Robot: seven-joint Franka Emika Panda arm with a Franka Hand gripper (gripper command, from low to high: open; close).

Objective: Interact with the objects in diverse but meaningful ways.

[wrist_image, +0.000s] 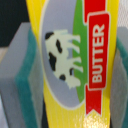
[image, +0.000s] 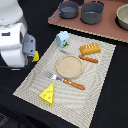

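Hidden or unclear: in the exterior view the white robot arm (image: 12,37) covers most of the hand (image: 34,54); only a sliver of yellow shows by its grey housing. The fingertips show in the wrist view.
Hand: closed onto the flat yellow box (wrist_image: 75,60), with grey, teal-edged finger pads (wrist_image: 22,75) pressing it from two opposite sides.
Flat yellow box: held off the mat, at the exterior view's left edge of it. The wrist view shows a cow picture and the word BUTTER on a red band; its long axis runs along the lettering, between the pads.
Woven beige placemat (image: 100,75): lies on the dark counter (image: 115,100).
Pale blue milk carton (image: 62,38): upright at the mat's far edge.
Orange-brown bread loaf (image: 90,48): long axis slanting across the mat's far right, as the exterior view sees it.
Yellow holed cheese wedge (image: 48,94): near corner of the mat.
Round tan plate (image: 69,66): mid-mat, between two orange-handled utensils (image: 70,81), too blurred to identify.
Dark grey pots (image: 92,11): on the brown board behind.
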